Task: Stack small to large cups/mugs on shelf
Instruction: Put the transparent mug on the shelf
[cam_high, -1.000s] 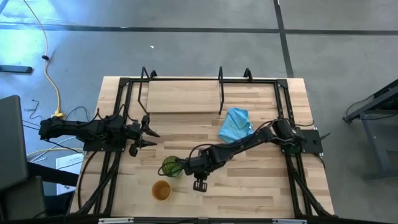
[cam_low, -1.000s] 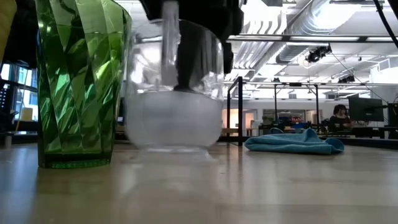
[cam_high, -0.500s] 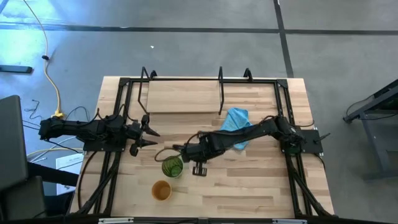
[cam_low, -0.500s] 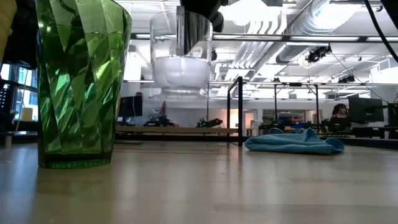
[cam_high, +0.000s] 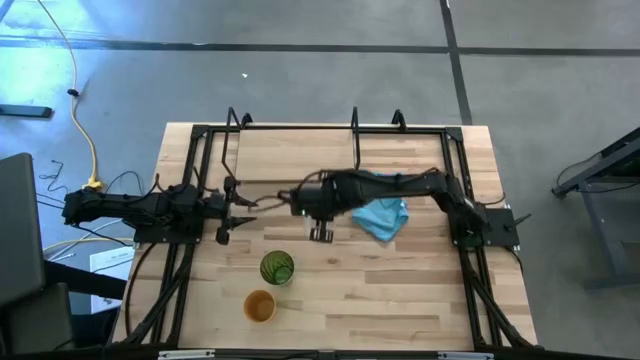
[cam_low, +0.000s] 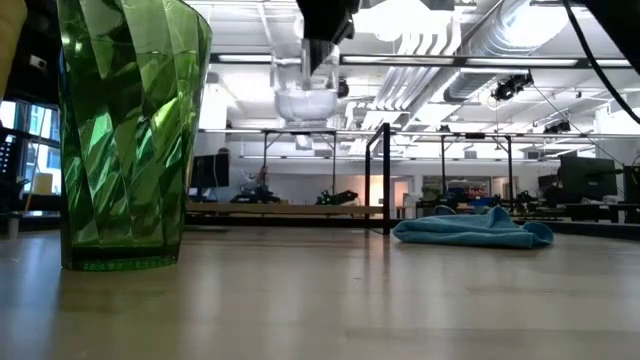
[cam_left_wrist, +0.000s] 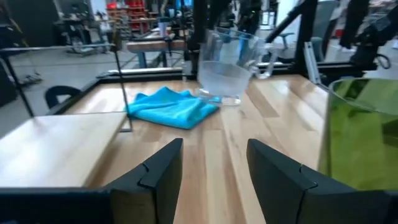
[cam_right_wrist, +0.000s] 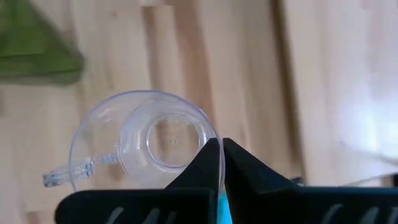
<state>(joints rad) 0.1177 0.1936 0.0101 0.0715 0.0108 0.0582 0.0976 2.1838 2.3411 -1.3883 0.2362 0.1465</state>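
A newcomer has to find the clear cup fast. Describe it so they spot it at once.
Start at the wooden table and follow the right arm reaching toward its middle. The right gripper is shut on the rim of the clear cup, held in the air in front of the shelf. Unlike the green cup and orange cup, it is see-through, with a small handle.

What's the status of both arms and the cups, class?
Right gripper shut on clear glass cup, lifted above the table. Left gripper open, idle. Green cup, orange cup not yet shelved. Blue cloth near shelf.
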